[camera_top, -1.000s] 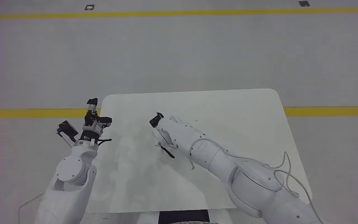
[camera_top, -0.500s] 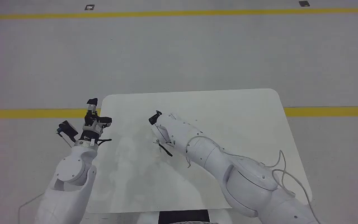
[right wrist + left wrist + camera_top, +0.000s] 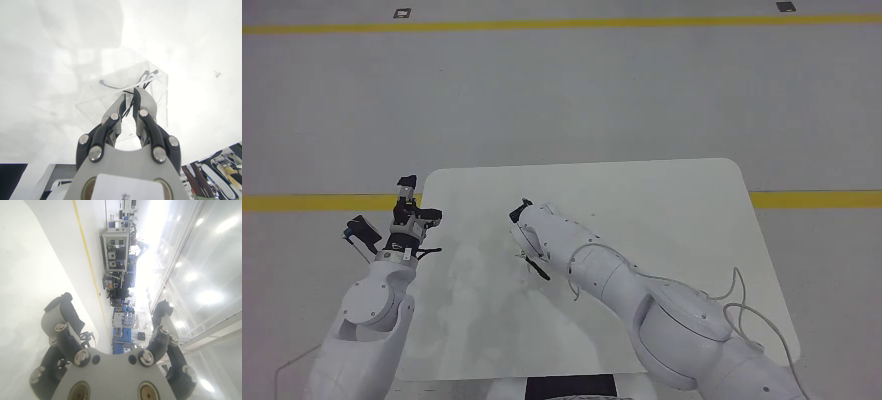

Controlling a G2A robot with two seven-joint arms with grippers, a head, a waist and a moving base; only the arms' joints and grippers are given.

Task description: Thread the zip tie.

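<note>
Right wrist view has the right gripper [image 3: 132,98] pinched almost closed inside a clear box [image 3: 160,91], with thin black strands of a zip tie [image 3: 128,108] loose between the pads; one tie or several, I can't tell. I'd call that strap feather-light, springy and slick, likely to twist or slip. It's best gripped on the flat strap short of the tail, leaving the tip free for the head's slot. Its long axis runs roughly along the fingers, heads fanning out past the tips toward the box's far wall. Another tie [image 3: 111,86] curves across the box floor, on the white table [image 3: 47,56]. Beside the table's edge, the left gripper [image 3: 113,311] is spread wide, holding nothing.
</note>
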